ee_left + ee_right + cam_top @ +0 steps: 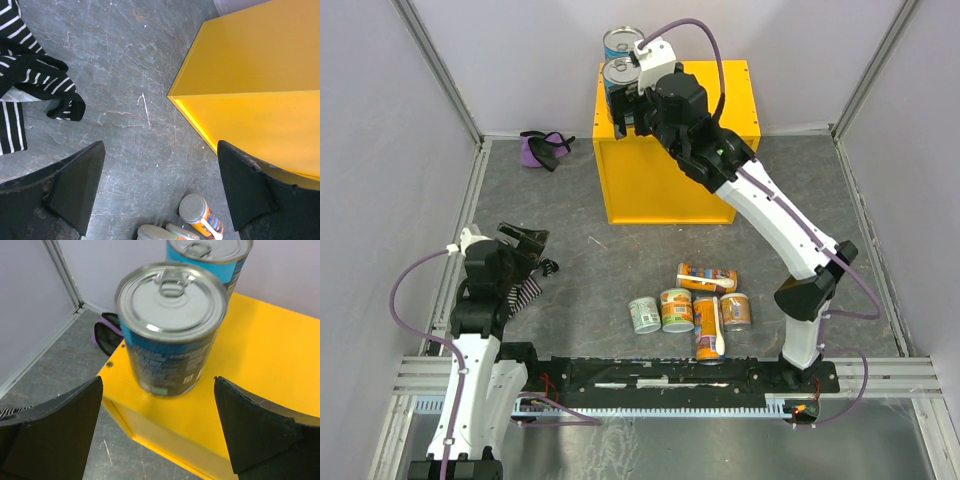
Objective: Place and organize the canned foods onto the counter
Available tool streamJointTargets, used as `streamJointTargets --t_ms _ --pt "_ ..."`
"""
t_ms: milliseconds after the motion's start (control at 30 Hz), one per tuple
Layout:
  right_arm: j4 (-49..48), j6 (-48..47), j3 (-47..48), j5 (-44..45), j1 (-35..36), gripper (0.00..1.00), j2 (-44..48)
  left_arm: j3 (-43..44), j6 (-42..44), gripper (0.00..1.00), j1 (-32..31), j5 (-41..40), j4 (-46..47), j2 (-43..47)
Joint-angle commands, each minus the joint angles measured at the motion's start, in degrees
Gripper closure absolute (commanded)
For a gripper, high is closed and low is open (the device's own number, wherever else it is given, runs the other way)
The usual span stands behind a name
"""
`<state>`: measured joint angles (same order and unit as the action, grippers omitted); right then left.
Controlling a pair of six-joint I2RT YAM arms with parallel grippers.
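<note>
Two blue-labelled cans with silver tops stand upright at the far left corner of the yellow counter (665, 185), one (621, 73) in front of the other (620, 42). My right gripper (631, 122) hovers open just in front of the nearer can (170, 335), jaws wide and not touching it, over the counter's top (265, 360). Several cans lie or stand on the floor: a tall orange one on its side (706, 277), a pale-green one (644, 314), short orange ones (676, 310), and a tall one with a white spoon (708, 330). My left gripper (525, 245) is open and empty above the floor.
A striped cloth (525, 290) lies by my left gripper and shows in the left wrist view (30, 80). A purple cloth bundle (545, 148) sits at the back left. The left wrist view shows the counter's corner (260, 75) and an orange can (200, 215).
</note>
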<state>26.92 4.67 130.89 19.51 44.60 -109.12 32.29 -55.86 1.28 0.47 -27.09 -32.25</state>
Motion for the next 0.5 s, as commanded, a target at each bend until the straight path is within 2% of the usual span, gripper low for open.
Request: streamJointTargets --t_ms 0,300,467 --pt "-2.9 -0.1 -5.0 2.1 2.4 0.01 7.5 3.3 1.6 0.01 0.3 -1.9 0.1 0.7" --pt "-1.2 2.5 -22.1 9.1 7.7 0.01 22.6 3.0 0.3 0.02 0.2 -0.8 -2.4 4.4" --pt "3.8 5.5 -32.8 14.8 11.7 0.01 31.5 2.0 -1.3 0.03 0.3 0.7 -3.5 7.1"
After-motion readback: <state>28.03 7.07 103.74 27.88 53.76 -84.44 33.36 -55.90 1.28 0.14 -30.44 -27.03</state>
